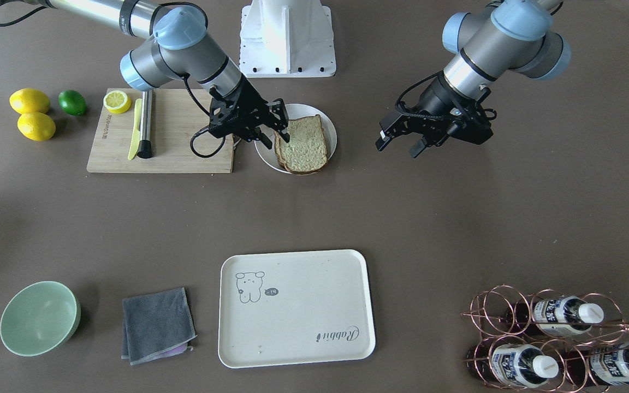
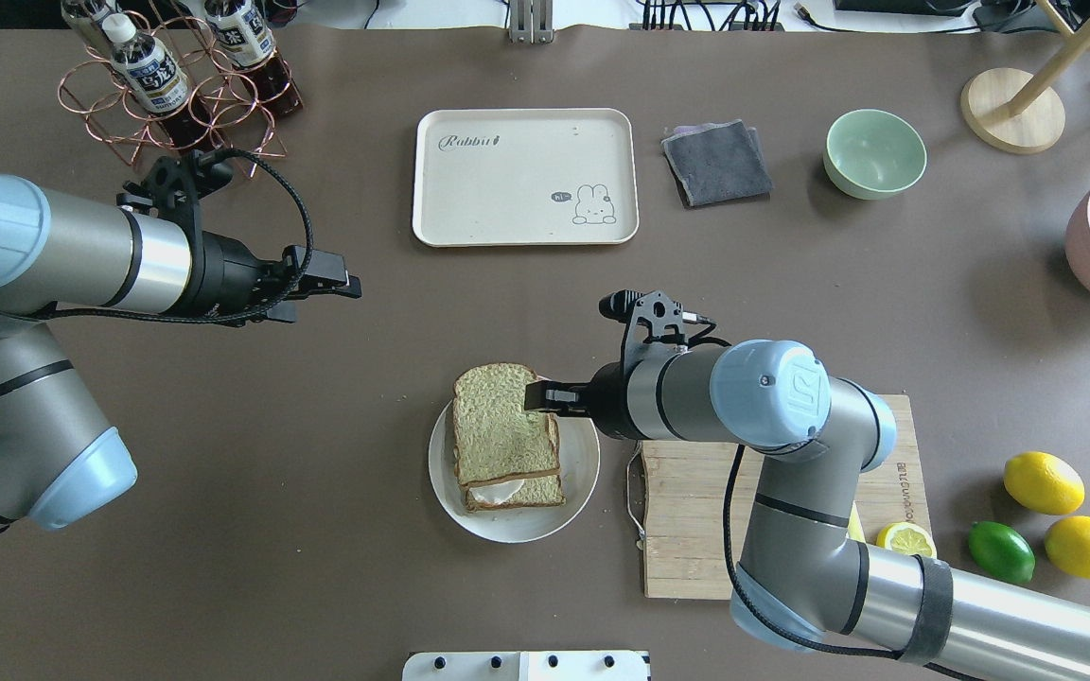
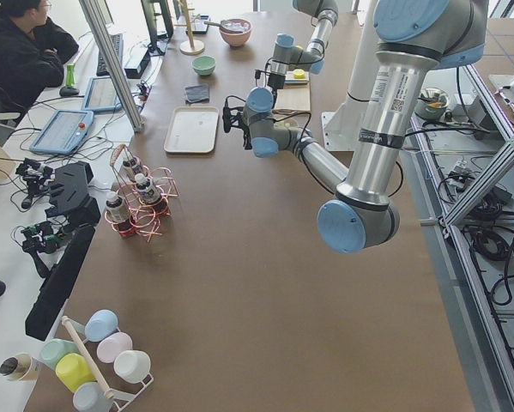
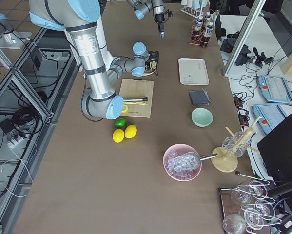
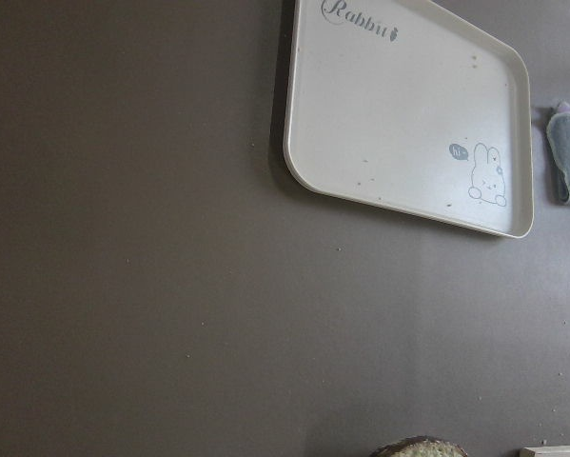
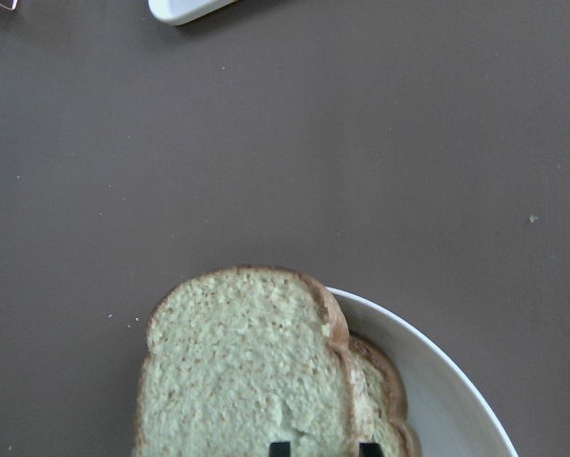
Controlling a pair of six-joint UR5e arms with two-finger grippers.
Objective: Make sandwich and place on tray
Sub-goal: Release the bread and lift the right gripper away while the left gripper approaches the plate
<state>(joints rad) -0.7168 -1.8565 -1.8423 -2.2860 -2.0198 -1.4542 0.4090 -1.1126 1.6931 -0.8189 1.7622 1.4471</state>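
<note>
I read "Rabbit" in a script (image 2: 472,142) on the tray (image 2: 507,203), at its 10 o'clock corner in the overhead view. At the tray's 4 o'clock, a speech bubble (image 2: 561,197) says "hi~". The cutting board (image 2: 687,530) has an edge stamp at 3 o'clock, too small to read. The print on the bottles (image 2: 152,80) is unreadable.

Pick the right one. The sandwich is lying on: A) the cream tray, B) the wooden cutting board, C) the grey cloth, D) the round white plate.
D: the sandwich lies on the round white plate, beside the wooden cutting board and well apart from the tray.
</note>
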